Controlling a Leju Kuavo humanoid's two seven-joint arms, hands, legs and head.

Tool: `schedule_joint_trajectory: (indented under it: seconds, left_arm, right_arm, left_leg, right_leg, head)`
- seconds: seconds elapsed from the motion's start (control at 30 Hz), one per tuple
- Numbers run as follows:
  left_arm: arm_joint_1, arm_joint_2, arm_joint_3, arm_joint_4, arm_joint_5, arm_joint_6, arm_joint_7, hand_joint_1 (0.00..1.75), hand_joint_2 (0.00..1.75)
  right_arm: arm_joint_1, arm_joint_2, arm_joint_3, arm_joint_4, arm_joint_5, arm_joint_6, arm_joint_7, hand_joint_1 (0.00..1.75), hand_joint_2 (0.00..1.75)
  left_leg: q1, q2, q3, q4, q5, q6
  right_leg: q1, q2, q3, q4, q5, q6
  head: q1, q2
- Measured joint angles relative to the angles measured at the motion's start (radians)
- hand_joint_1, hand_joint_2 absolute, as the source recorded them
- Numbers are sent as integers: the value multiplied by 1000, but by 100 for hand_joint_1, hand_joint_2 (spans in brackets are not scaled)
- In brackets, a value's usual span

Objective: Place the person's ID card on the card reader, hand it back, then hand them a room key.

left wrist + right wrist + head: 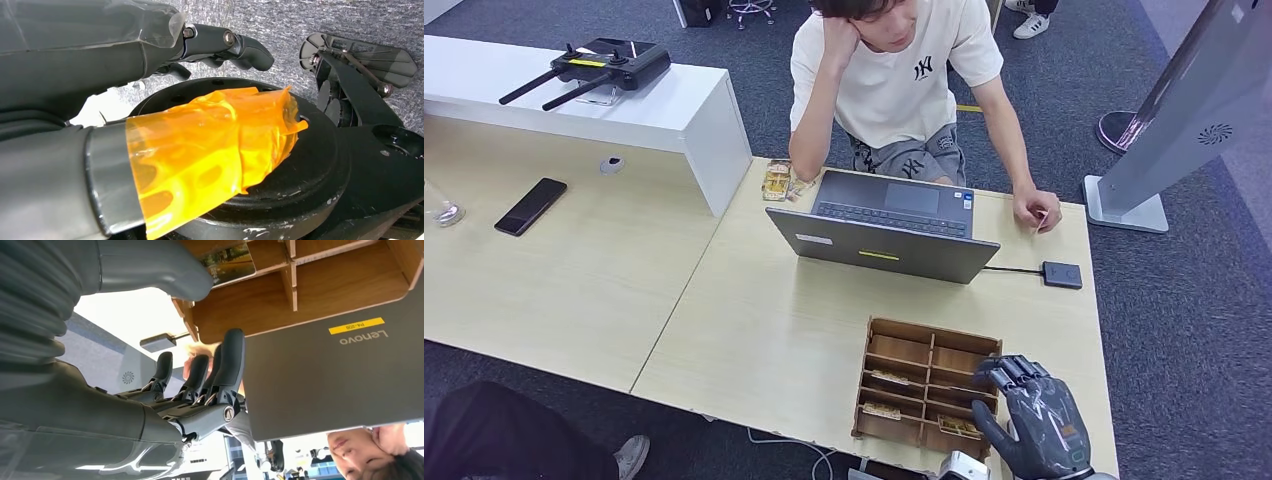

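My right hand (pixel 1034 415) hovers over the right side of the wooden key tray (pixel 934 333), fingers apart and holding nothing. In the right wrist view the right hand (pixel 150 405) reaches past the tray (pixel 300 300), with a room key card (pixel 227 262) lying in a slot by the thumb. More key cards (pixel 959 425) lie in the near slots. The black card reader (pixel 1061 274) sits on the table beyond the tray. The person's hand holds a small card (pixel 1038 222) at the far table edge. My left hand (pixel 75 55) hangs low and holds nothing, its thumb wrapped in orange tape.
An open grey laptop (pixel 884 245) stands between the tray and the seated person, its cable running to the reader. A black phone (pixel 530 206) lies on the left table. A white raised counter (pixel 624 110) carries a black device with antennas. A white kiosk stand (pixel 1184 120) is at right.
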Motion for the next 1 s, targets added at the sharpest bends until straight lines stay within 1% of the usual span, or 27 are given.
schedule_joint_trajectory:
  seconds: [0.33,0.57,0.73,1.0]
  left_arm:
    - [0,0,0,0,-2,0,3,0,0]
    - [-1,0,1,0,-3,-1,6,0,0]
    - [-1,0,1,0,-5,-1,6,0,0]
    - [-1,0,2,0,-7,-1,6,0,0]
  right_arm:
    - [-4,2,0,33,-1,6,3,79,175]
    - [-11,4,0,55,1,6,3,74,175]
    - [-23,10,0,69,3,3,3,64,175]
    - [-44,17,-1,90,7,-6,3,61,175]
  left_leg:
    - [0,0,0,0,0,0]
    - [0,0,0,0,0,0]
    - [0,0,0,0,0,0]
    - [0,0,0,0,0,0]
  right_leg:
    - [0,0,0,0,0,0]
    - [0,0,0,0,0,0]
    - [0,0,0,0,0,0]
    - [0,0,0,0,0,0]
  head:
    - [0,0]
    - [0,0]
    - [0,0]
    - [0,0]
